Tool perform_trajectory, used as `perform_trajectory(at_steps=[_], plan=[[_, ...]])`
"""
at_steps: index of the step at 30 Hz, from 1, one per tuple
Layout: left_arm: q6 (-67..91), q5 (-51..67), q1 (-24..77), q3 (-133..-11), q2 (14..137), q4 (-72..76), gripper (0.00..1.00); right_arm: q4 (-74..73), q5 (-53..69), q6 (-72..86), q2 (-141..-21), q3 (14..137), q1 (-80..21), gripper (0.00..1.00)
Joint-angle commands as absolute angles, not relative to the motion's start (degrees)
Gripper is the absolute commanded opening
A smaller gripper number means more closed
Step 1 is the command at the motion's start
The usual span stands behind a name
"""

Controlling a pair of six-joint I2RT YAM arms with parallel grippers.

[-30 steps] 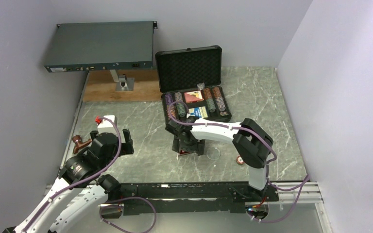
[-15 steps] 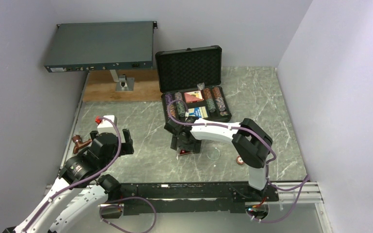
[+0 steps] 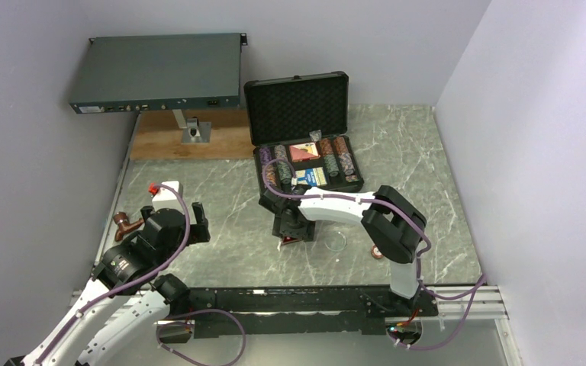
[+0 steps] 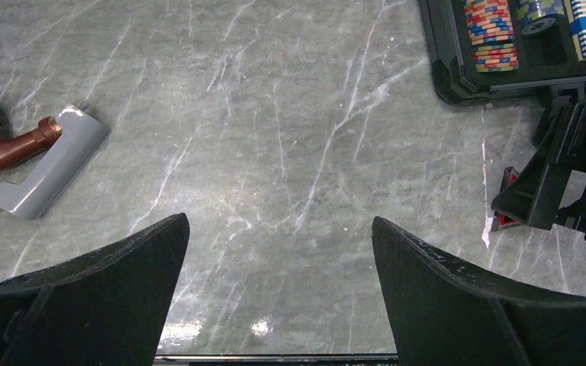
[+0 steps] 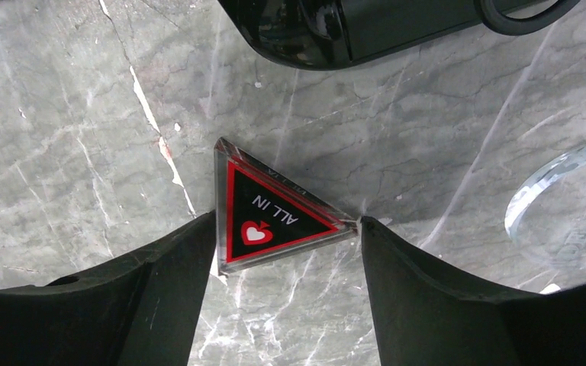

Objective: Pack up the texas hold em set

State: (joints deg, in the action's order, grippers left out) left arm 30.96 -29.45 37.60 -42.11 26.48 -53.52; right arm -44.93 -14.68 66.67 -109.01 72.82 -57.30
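The black hard briefcase with foam lining (image 3: 297,107) stands open at the far middle of the grey marble tabletop (image 3: 221,198), its lid upright. Just in front of it the right arm reaches to its left side. The right hand (image 5: 288,229) points down and pinches the red triangle marked "ALL IN" (image 5: 271,217) between its two fingers. The triangle is not lifted from the tabletop. The left arm is bent, and the left hand (image 4: 277,225) hovers over the left part with fingers spread wide. In the briefcase we see striped chip rows (image 3: 343,160), too small to count surely, and two card decks, the red deck (image 3: 303,152) and the blue deck (image 3: 314,176). On the tabletop, near the right arm, lie one clear round disc (image 3: 337,242) and one orange round button (image 3: 378,253).
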Motion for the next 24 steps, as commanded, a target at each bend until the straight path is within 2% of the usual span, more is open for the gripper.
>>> perform_trajectory(at_steps=[1,12,24], plan=[[31.8,-30.7,37.8,-42.7,26.9,-53.6,0.97,-42.6,-15.3,65.9,-109.9,72.2,-57.0,0.69],[31.8,-30.5,37.8,-42.7,27.3,-53.6,0.97,-44.2,-14.9,65.1,-109.9,73.5,-57.1,0.53],[32.0,-30.9,37.8,-42.9,27.6,-53.8,0.97,-49.2,-15.5,62.8,-107.4,81.7,-57.3,0.45]])
